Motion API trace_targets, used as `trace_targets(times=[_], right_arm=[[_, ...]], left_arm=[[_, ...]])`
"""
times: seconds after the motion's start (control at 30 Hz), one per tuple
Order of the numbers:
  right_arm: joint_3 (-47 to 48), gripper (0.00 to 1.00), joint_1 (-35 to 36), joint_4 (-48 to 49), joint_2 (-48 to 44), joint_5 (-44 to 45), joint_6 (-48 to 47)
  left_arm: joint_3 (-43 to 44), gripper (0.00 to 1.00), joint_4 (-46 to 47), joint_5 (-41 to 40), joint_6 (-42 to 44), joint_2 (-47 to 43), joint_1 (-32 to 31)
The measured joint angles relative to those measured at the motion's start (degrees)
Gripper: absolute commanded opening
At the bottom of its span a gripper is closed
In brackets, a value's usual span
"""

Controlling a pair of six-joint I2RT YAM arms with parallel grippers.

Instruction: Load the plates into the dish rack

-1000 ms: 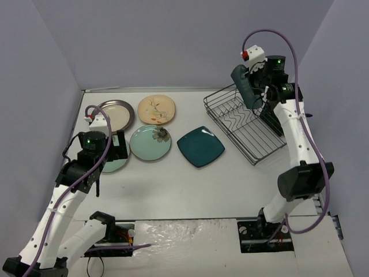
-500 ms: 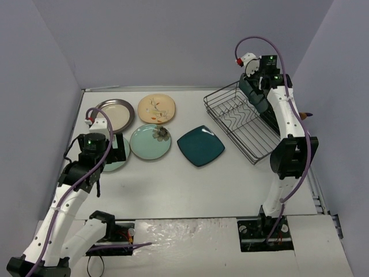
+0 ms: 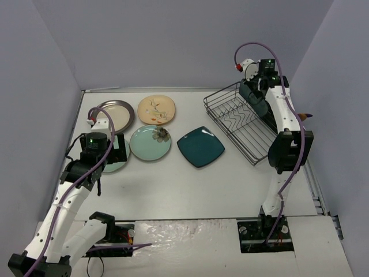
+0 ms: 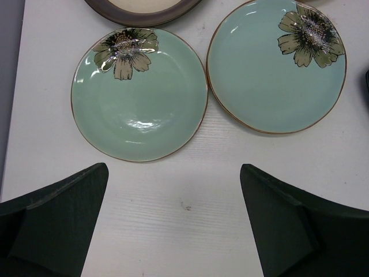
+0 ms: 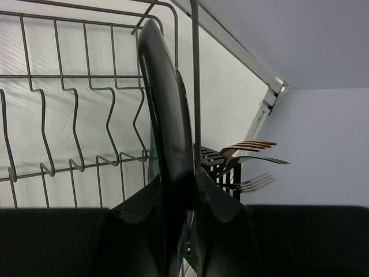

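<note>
Right gripper (image 5: 173, 202) is pinching a dark teal rounded-square plate (image 5: 164, 115) on edge, upright, over the black wire dish rack (image 3: 242, 124) at the desk's far right corner. The plate's rim runs just beside an upright end wire. Whether its lower edge sits in a wavy slot, I cannot tell. The black slotted cutlery caddy (image 5: 214, 157) is right behind, with three forks (image 5: 248, 156) poking out.

Over at the left edge, the left gripper (image 4: 173, 170) hangs spread wide above the white desk (image 3: 190, 184), touching nothing.

Five plates lie flat. There are two mint round plates with a dark flower (image 4: 139, 104) (image 4: 277, 69), almost touching. There is one cream plate with a dark-grey rim (image 3: 114, 114), one cream floral plate (image 3: 156, 109) and one more dark teal square plate (image 3: 200, 146) mid-desk. A broad stretch of desk runs from them to the near edge.
</note>
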Motion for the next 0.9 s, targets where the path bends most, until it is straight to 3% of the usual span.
trace_targets(times=[0.6,0.77,0.83,0.9], right_arm=[[0.57,0.0,0.04,1.61,4.49,-2.49,-0.17],[0.63,0.11,0.04,1.96,4.76,-2.49,0.0],[0.77,0.25,0.04,2.26,4.93,-2.49,0.3],[0.8,0.26,0.03,2.53,5.04,-2.47,0.65]], left_arm=[[0.0,0.97,-0.01,0.91,0.22,0.91,0.68],[0.0,0.97,-0.02,1.13,0.24,1.45,0.68],[0.0,0.97,-0.02,1.14,0.24,1.62,0.68],[0.0,0.97,-0.02,1.24,0.24,1.68,0.68]])
